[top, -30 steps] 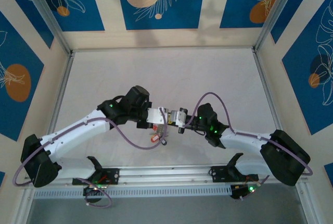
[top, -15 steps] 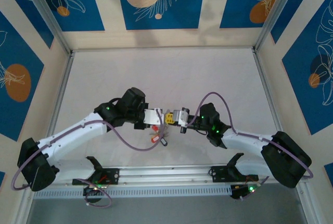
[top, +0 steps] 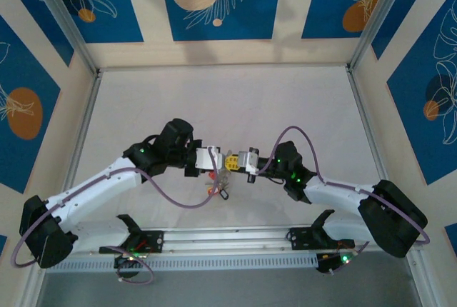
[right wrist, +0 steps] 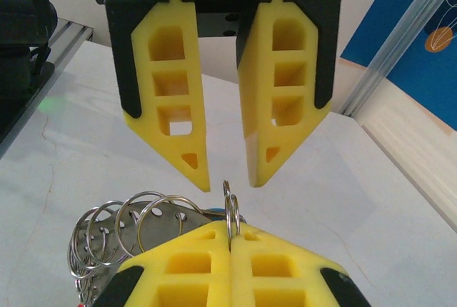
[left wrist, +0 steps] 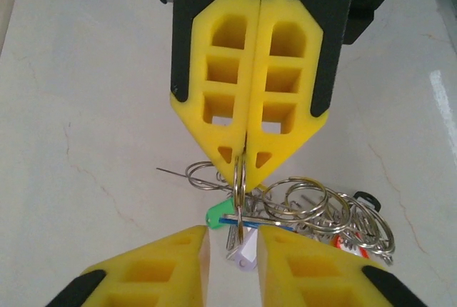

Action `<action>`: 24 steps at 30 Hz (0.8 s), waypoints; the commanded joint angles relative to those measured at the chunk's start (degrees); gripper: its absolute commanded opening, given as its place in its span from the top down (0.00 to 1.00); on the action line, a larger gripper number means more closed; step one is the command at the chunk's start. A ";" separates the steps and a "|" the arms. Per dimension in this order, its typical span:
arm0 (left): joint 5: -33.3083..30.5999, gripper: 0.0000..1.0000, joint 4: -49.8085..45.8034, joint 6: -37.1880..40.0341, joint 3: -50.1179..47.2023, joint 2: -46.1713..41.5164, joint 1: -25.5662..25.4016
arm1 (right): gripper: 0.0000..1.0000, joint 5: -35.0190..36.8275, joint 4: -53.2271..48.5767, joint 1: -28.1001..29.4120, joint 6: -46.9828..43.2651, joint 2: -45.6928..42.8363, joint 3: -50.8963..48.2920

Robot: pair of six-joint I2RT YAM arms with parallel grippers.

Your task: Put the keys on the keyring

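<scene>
**Pale tabletop, two grippers nose to nose over the key bunch**

Blue-and-orange leaf panels line the walls round a whitish table (top: 214, 100).

Top view: both arms reach in from the btm corners and meet at frame ctr. The left gripper (top: 218, 160) and right gripper (top: 237, 159) face each other, tips nearly touching. Just below them in frame sit the keys (top: 218, 188), a small dark tangle w/ an orange-red bit. Too small to tell jaw states from up here.

Left wrist view: the left gripper (left wrist: 232, 230) shows at the btm edge, yellow fingers a narrow gap apart, nothing pinched. At the top, the right gripper (left wrist: 243, 160) is pressed tight, nipping a metal ring (left wrist: 239, 184) edge-on at its tips. Can't tell if that's the keyring itself. Beneath hang a green tag (left wrist: 216, 215) and a white tag (left wrist: 246, 253). A fan of loose rings (left wrist: 314, 203) spreads to lower right, w/ a red tag (left wrist: 359, 250) under it.

Right wrist view: the right gripper is at the btm, fingers closed w/ the metal ring poking up btwn them. The left gripper is at the top, fingers parted, the ring's top just under the gap. Loose rings lie at lower left.
</scene>
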 commanded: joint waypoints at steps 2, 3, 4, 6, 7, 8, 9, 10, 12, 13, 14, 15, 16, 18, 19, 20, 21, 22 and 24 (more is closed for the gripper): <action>2.52 0.91 2.03 -0.34 -0.61 0.71 0.52 | 1.00 -0.87 3.37 -0.23 0.55 -0.33 0.08; 2.01 0.96 1.87 -0.12 -0.52 0.89 0.59 | 1.00 -0.82 3.71 -0.27 0.69 -0.30 -0.09; 1.32 0.98 1.85 -0.12 -0.50 0.90 0.55 | 1.00 -0.71 4.01 -0.22 0.65 -0.25 -0.23; -0.04 1.00 2.26 0.05 -0.97 0.72 0.61 | 1.00 -0.47 4.33 -0.24 1.09 -0.48 -0.28; -0.53 1.00 2.58 0.12 -1.25 0.75 0.54 | 1.00 -0.40 4.66 -0.29 1.35 -0.59 -0.43; -0.94 1.00 2.73 0.38 -1.47 0.63 0.56 | 1.00 -0.35 5.30 -0.34 1.71 -0.60 -0.55; -1.21 1.00 2.73 0.49 -1.66 0.65 0.54 | 1.00 -0.38 5.75 -0.32 1.86 -0.53 -0.65; -1.59 1.00 2.86 0.50 -1.81 0.58 0.61 | 1.00 -0.44 5.87 -0.33 1.85 -0.44 -0.54; -2.68 1.00 3.49 0.32 -2.40 0.54 0.57 | 1.00 -0.46 6.02 -0.39 2.15 -0.33 -0.45; -3.35 1.00 3.73 0.22 -2.68 0.58 0.53 | 1.00 -0.34 6.33 -0.40 2.31 -0.33 -0.50; -4.30 1.00 3.79 0.15 -2.88 0.66 0.54 | 1.00 -0.17 7.02 -0.41 2.55 -0.26 -0.63; -5.13 1.00 3.55 0.15 -3.06 0.75 0.59 | 1.00 -0.01 7.79 -0.51 2.90 -0.11 -0.78; -5.73 1.00 3.37 0.19 -3.23 0.73 0.60 | 1.00 0.08 8.43 -0.58 3.13 -0.02 -0.89; -5.70 1.00 2.76 -0.18 -3.51 1.06 0.52 | 1.00 0.14 8.94 -0.69 3.57 -0.14 -0.90; -4.89 1.00 2.34 -0.32 -3.51 1.28 0.55 | 1.00 0.18 9.23 -0.74 3.69 -0.15 -1.00; -3.93 1.00 2.27 -1.07 -3.42 1.64 0.56 | 1.00 0.17 9.62 -0.69 3.85 -0.07 -1.01; -2.97 1.00 2.65 -2.17 -3.34 1.71 0.60 | 1.00 0.07 10.16 -0.69 4.03 0.22 -0.98; -1.72 0.96 2.99 -2.90 -3.33 1.39 0.64 | 1.00 -0.09 10.63 -0.67 4.10 0.49 -1.08; 1.19 0.80 5.23 -4.83 -3.71 -0.07 1.26 | 1.00 -0.63 11.06 -0.67 4.12 0.79 -1.00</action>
